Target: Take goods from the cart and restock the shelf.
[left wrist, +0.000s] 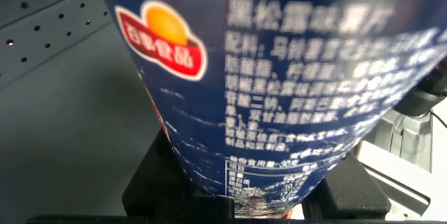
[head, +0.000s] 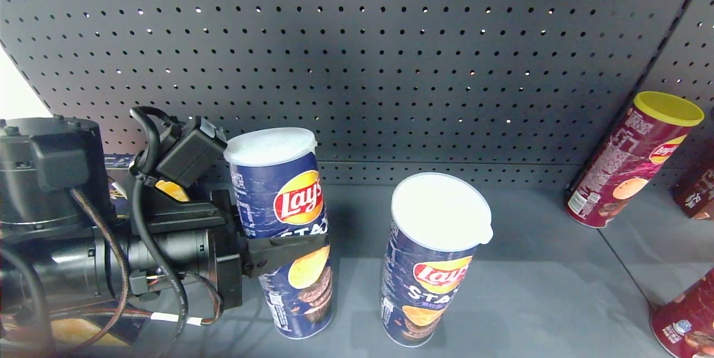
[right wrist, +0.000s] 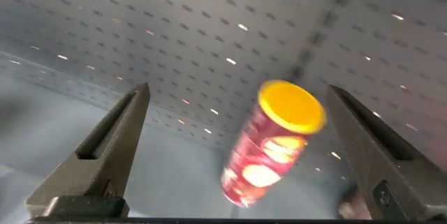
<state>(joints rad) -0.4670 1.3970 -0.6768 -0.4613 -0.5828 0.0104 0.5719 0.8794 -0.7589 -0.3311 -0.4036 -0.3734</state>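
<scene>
Shelf [head: 530,291]: left gripper [head: 290,246] clenched on blue chip can [head: 281,202], second blue chip can [head: 429,269] just beside, yellow-lidded red can [head: 630,163] farther right; right gripper [right wrist: 237,95] spread wide.

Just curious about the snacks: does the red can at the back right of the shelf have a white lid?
No, the red can by the pegboard has a yellow lid.
</scene>
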